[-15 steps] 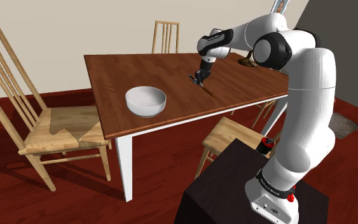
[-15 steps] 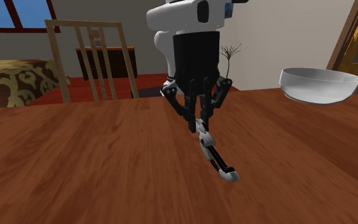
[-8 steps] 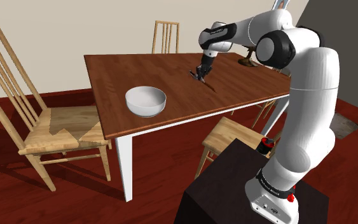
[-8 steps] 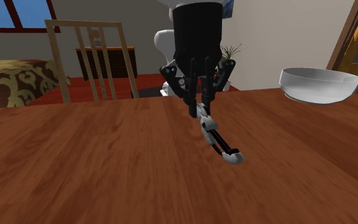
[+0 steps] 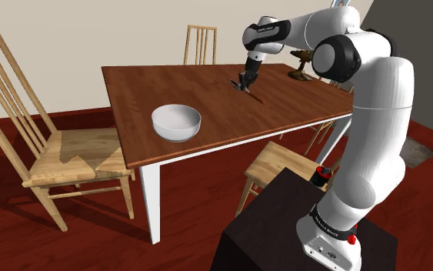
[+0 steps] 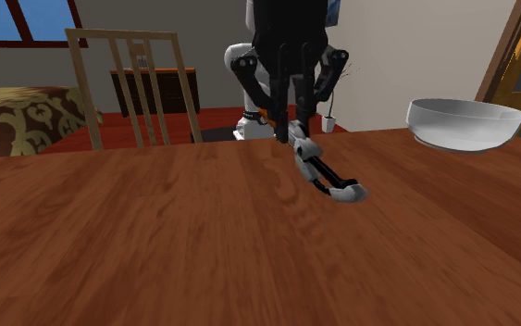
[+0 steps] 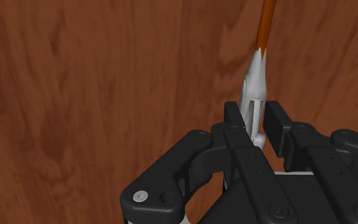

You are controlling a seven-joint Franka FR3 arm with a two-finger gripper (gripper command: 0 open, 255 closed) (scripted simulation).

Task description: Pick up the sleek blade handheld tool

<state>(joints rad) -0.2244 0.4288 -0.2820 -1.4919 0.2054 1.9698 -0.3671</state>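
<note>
1. The tool is slim and looks segmented, with a grey-white body, black bands and a rounded pale tip; in the wrist view its grey-white part narrows to a thin orange shaft.
2. The gripper has its black fingers closed on the tool's upper end; in the wrist view the two pads press the white body from either side, with only the tool's width between them.
3. The tool hangs tilted, its free end pointing to 4 o'clock in the second exterior view; it seems clear of the wood, though I cannot be sure; in the shoulder view the gripper is over the far half of the table, with the tool just beneath it.
4. The table has a glossy reddish-brown top with streaky grain and white legs.
5. A smooth, round white bowl sits at 8 o'clock from the gripper in the shoulder view, well apart from it; in the second exterior view the bowl is at 3 o'clock.
6. A pale wooden slat-back chair stands at the table's 9 o'clock end; a second chair is at 11 o'clock from the gripper; a third chair is at 5 o'clock, near the black stand.
7. A small white pot of bare twigs stands behind the gripper, partly hidden by its linkage.
</note>
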